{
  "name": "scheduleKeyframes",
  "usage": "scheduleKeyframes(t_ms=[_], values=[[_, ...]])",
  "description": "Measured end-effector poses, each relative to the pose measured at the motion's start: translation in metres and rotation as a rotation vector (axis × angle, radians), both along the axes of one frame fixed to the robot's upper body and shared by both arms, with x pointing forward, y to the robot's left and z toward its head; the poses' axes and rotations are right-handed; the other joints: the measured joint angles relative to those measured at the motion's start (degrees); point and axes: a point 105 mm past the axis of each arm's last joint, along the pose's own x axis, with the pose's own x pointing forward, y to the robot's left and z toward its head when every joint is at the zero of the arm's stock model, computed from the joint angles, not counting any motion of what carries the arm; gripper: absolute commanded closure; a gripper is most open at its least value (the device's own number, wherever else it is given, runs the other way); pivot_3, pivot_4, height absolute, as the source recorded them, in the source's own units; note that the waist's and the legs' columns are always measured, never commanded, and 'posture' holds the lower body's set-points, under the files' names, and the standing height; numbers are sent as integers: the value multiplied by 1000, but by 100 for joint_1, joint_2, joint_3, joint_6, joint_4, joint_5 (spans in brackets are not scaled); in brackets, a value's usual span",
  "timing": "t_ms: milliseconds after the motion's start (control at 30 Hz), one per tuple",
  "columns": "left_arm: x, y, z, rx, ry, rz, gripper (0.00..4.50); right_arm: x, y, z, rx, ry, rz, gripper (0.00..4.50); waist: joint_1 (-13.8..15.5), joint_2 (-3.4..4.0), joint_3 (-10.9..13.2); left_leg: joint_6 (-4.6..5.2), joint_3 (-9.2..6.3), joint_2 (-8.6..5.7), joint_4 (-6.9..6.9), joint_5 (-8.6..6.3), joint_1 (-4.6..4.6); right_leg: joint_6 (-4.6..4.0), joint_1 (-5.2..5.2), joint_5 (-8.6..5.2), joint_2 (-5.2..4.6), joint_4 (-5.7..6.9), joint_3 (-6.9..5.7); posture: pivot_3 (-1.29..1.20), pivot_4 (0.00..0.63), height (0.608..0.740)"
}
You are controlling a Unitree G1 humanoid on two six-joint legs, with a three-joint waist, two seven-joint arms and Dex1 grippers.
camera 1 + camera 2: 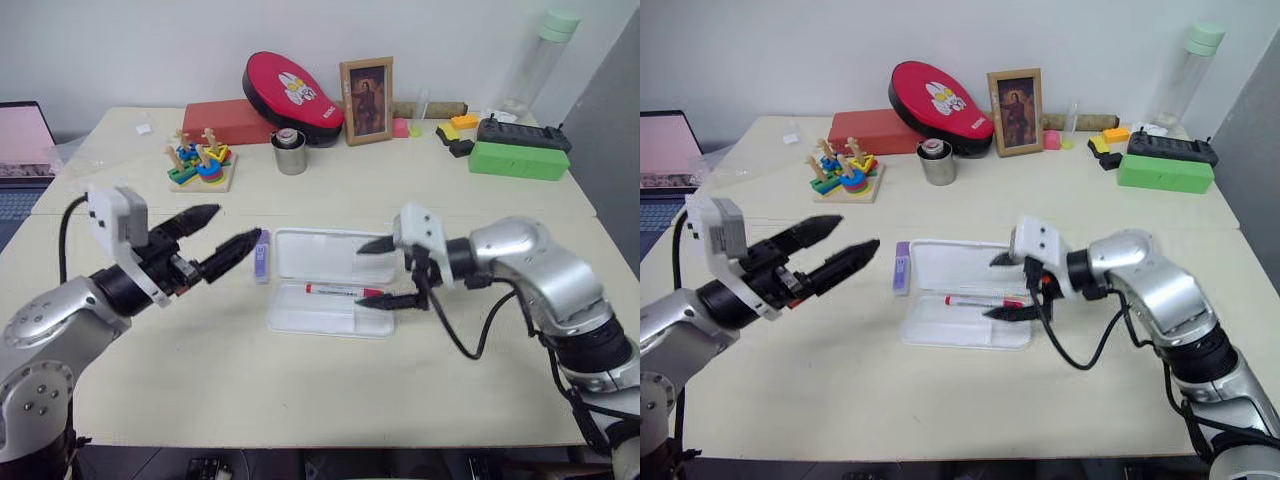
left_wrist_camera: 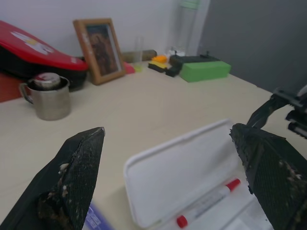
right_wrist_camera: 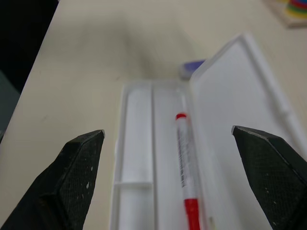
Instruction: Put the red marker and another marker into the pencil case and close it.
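Observation:
The pencil case (image 1: 330,252) lies open in the middle of the table, its lid flat on the far side. The red marker (image 1: 343,291) rests in the near tray half (image 3: 136,143), cap toward my right arm. Another marker (image 1: 261,255), short and purple, lies on the table just left of the case. My right gripper (image 1: 367,275) hovers open over the case's right end, above the red marker (image 3: 184,163), holding nothing. My left gripper (image 1: 237,224) is open and empty above the purple marker, pointing toward the case lid (image 2: 182,167).
Along the back of the table stand a steel cup (image 1: 290,152), a coloured stacking toy (image 1: 202,165), a red box (image 1: 225,120), a red and black pad (image 1: 292,90), a picture frame (image 1: 366,100), a green box (image 1: 518,160) and a tall bottle (image 1: 540,60). A laptop (image 1: 22,140) sits at far left.

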Motion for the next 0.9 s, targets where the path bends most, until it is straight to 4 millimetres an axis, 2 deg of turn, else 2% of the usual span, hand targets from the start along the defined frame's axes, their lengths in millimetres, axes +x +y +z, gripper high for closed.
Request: scheduleKeyframes(t_ms=[133,233,300,467,567,900], values=[[31,30,-12,-3,44,263,0,26,1,31,138,-57,-117,29,14,-2,-1,-1,0,-2,3,1,2,0,5,1,0,0,1,0,150,740],[47,54,-26,-53,98,443,0,38,-4,29,146,-43,-180,29,35,-4,-2,-1,-3,-2,1,1,-2,0,0,1,0,-2,-2,0,150,740],[52,60,-42,-23,156,501,0,40,-5,28,149,-36,-192,29,23,-3,-2,-11,-2,-2,0,6,-10,0,-7,1,0,-4,-2,0,150,740],[59,35,-81,28,302,427,0,41,1,34,172,-52,-191,29,20,-3,-2,-13,-3,-2,1,7,-12,0,-9,1,0,2,-3,0,150,740],[63,24,-98,48,360,395,0,41,3,35,180,-54,-193,29,20,-3,-2,-9,-3,-2,3,5,-12,0,-8,1,0,3,-3,0,150,740],[79,9,-123,118,450,377,0,42,3,36,189,-62,-206,29,19,-3,-2,-18,-3,-2,2,10,-12,0,-9,1,0,0,-3,0,150,740]])
